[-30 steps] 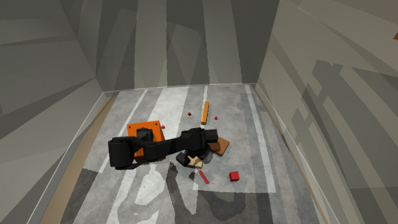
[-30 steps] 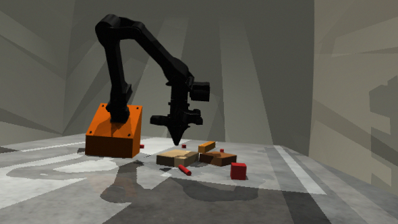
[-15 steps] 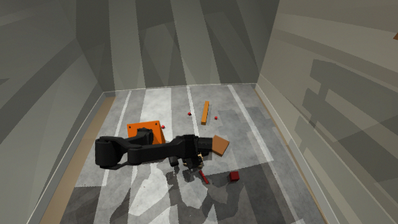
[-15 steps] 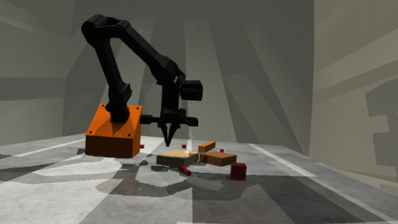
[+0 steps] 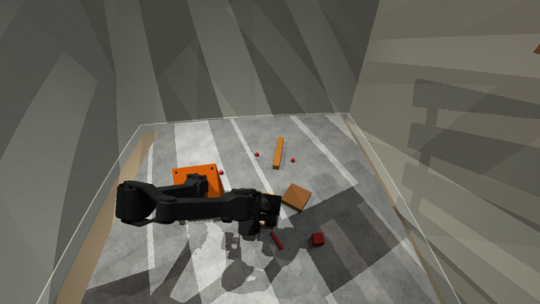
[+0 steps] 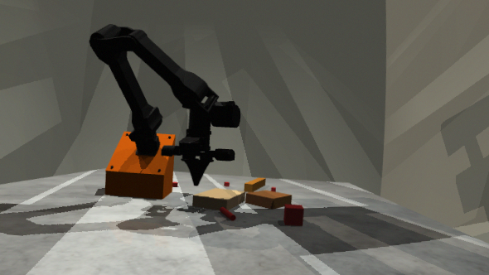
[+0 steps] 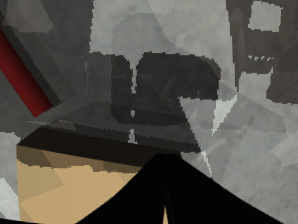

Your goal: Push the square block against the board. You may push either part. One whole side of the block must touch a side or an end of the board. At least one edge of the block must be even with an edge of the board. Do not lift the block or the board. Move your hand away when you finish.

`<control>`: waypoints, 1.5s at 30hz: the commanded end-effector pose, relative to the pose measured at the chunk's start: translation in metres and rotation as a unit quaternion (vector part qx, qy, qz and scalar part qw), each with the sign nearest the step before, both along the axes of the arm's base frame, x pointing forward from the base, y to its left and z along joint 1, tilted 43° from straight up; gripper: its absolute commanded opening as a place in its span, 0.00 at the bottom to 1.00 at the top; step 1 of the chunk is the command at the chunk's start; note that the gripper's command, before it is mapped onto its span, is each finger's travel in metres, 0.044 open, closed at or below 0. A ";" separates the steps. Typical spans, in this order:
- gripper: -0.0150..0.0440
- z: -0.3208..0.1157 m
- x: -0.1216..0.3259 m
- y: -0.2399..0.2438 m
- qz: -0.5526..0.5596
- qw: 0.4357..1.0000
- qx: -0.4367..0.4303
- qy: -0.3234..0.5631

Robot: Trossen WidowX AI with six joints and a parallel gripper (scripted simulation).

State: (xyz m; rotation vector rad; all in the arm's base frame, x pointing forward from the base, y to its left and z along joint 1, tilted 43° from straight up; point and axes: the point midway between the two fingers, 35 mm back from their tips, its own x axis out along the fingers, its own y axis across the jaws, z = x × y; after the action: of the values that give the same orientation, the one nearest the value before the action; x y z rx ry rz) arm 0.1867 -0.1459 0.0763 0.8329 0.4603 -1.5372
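The brown square block (image 5: 297,197) (image 6: 268,198) lies flat on the table, turned at an angle to the tan board. The tan board (image 6: 217,196) (image 7: 65,192) lies flat to its left, mostly hidden under the arm in the top view. Their nearest corners look close in the exterior view; whether they touch cannot be told. My gripper (image 6: 196,184) (image 7: 164,164) is shut and empty. Its tips point down and appear above the table by the board's left part in the exterior view. In the wrist view they overlap the board's edge. The fingertips are hidden in the top view.
A red stick (image 5: 276,240) (image 6: 227,214) (image 7: 22,75) lies close by the board. A red cube (image 5: 318,239) (image 6: 293,215) stands nearer the camera than the block. An orange bar (image 5: 278,153) (image 6: 254,184) lies behind, among small red pieces. The arm's orange base (image 6: 134,184) is at the left.
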 end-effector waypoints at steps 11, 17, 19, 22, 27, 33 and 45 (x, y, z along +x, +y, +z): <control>0.25 -0.037 -0.006 -0.042 -0.043 0.998 -0.005 -0.039; 0.25 -0.039 -0.005 -0.040 -0.043 0.998 -0.004 -0.039; 0.25 -0.040 -0.004 -0.039 -0.043 0.998 -0.003 -0.039; 0.25 -0.042 -0.003 -0.037 -0.043 0.998 -0.003 -0.039; 0.25 -0.045 -0.001 -0.034 -0.043 0.998 -0.002 -0.039; 0.25 -0.049 0.002 -0.030 -0.044 0.998 -0.001 -0.039; 0.25 -0.057 0.007 -0.023 -0.044 0.998 0.001 -0.039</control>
State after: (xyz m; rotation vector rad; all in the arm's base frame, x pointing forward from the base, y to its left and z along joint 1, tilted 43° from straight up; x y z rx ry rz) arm 0.1931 -0.1707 0.0239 0.9228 0.3658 -1.5735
